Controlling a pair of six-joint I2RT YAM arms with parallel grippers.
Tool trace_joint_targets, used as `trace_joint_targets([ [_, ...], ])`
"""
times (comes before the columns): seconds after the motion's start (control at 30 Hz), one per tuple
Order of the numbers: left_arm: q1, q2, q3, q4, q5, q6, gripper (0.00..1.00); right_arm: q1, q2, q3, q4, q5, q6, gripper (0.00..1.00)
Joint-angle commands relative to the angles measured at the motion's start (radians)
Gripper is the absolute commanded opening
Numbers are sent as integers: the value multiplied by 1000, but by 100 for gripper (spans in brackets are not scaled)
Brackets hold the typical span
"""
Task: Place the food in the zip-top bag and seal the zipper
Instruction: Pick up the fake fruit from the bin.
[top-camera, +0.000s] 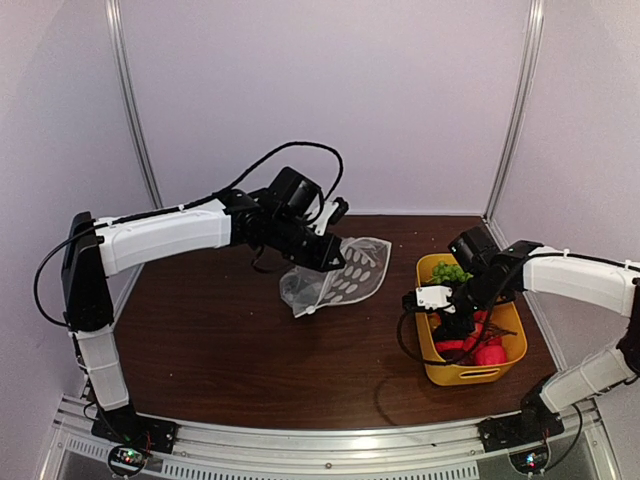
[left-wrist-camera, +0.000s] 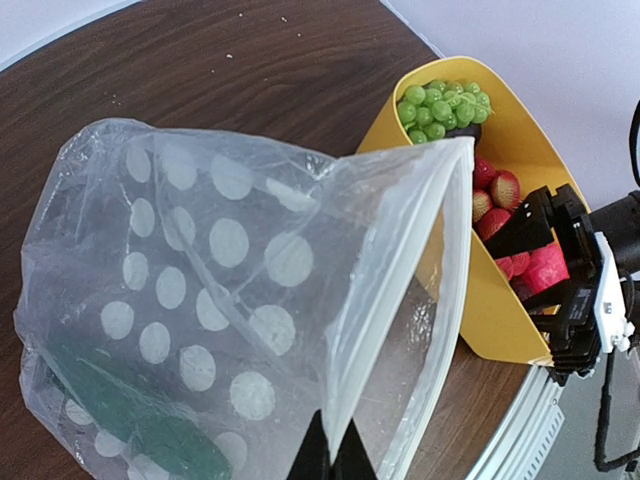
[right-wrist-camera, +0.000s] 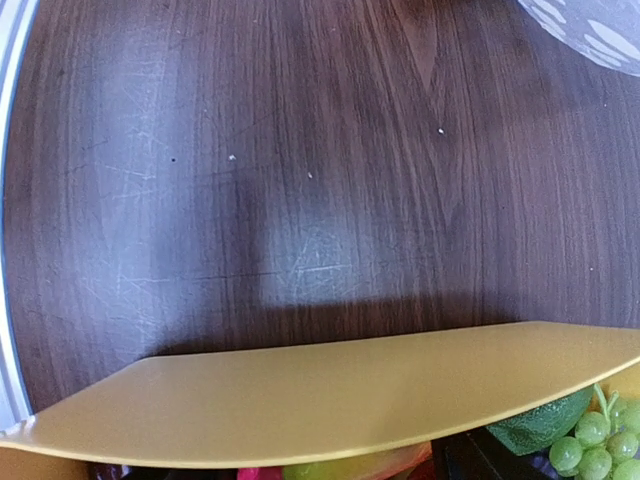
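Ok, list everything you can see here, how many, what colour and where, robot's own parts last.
clear plastic zip-top bag with white dots: one, clear, held up by its mouth edge, mid-table.
dark green piece: one, inside the bag's bottom, kind unclear.
yellow plastic tub: one, yellow, table's right side.
bunch of toy green grapes: one, green, tub's far end.
red and pink toy pieces: several, in the tub's near half.
dark wooden table: one, brown, under everything.
left gripper: one, black, shut on the bag's mouth edge.
right gripper: one, black, jaws apart, down in the tub.
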Motion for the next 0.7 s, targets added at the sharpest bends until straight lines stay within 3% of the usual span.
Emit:
trace_joint_targets([
  [0.0,9,-41,-12,34,-2,-14,0,19,-22,-27,51,124,4,69],
  [0.2,9,-50,-19,32,-15,-15,0,25,-61,-68,74,203,6,60],
  [0.47,9,-44,-21,39,-6,-24,0,25,-93,-50,88,208,50,36],
  [0.67,9,-42,-22,40,-5,-21,0,25,-109,-42,86,150,68,32],
])
